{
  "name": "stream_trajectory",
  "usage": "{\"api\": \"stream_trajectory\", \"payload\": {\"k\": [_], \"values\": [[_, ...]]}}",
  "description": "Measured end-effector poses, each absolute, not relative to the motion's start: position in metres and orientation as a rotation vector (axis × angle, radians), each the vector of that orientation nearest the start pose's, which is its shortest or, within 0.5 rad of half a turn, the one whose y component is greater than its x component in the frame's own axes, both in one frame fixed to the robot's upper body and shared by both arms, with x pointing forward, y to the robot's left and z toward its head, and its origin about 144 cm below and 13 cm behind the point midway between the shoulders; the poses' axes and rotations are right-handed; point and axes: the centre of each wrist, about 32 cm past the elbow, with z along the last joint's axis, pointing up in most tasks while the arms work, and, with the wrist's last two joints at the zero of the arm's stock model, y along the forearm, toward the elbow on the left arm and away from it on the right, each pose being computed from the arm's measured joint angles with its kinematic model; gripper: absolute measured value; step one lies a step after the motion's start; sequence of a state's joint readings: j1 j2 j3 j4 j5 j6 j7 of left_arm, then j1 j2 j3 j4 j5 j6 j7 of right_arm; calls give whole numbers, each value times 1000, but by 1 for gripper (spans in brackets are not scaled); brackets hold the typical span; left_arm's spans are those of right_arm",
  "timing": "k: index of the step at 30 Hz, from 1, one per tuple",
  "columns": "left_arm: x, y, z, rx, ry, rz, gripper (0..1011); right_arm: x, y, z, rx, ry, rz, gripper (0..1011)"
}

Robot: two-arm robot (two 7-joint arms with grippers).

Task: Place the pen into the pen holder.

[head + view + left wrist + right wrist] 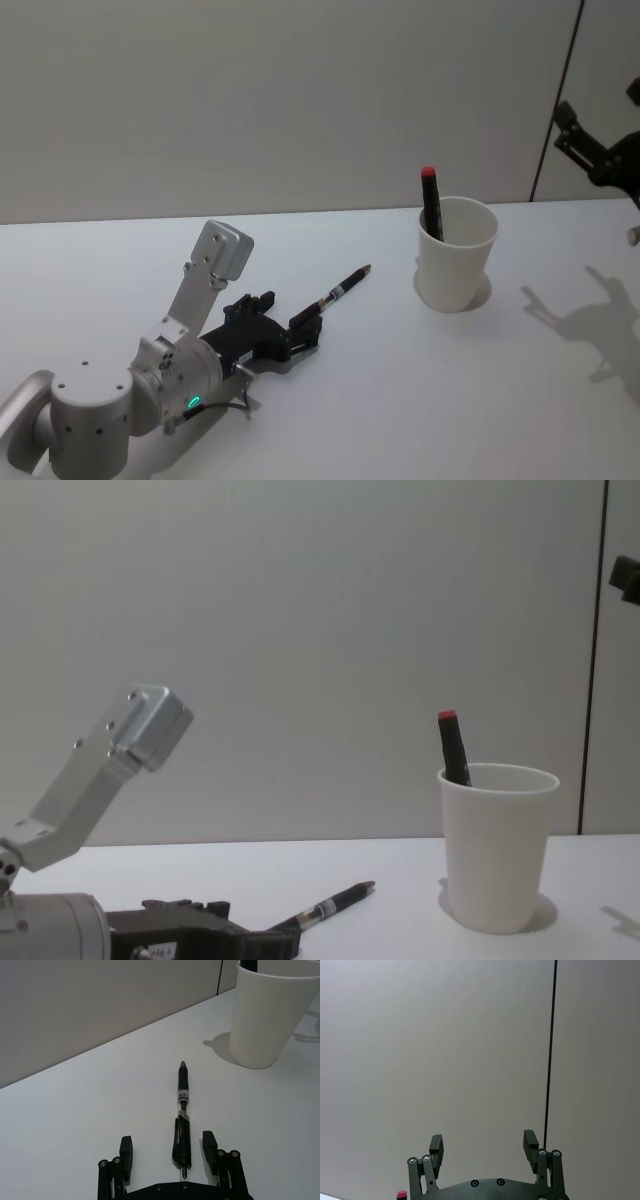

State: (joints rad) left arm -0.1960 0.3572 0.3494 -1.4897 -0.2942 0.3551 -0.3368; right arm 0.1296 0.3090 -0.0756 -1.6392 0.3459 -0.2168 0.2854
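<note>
Printed white band [183, 1094] seen on barrel of pen [182, 1115], between dark grip and clear section. Dark characters laid along band; one large letter, possibly "C", made out, rest too small to be read. Same band seen as pale patch on pen in head view [338, 291] and chest view [322, 910], unreadable there. No other legible text, brand, number or sign found.
</note>
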Motion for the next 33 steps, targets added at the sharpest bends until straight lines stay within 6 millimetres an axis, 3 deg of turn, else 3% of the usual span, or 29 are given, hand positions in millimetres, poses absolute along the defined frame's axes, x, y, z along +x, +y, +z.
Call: {"api": "stream_trajectory", "payload": {"k": [33], "values": [[498, 236, 1161, 338, 203, 942, 668, 490, -288, 1216, 283, -300, -1176, 1002]]}}
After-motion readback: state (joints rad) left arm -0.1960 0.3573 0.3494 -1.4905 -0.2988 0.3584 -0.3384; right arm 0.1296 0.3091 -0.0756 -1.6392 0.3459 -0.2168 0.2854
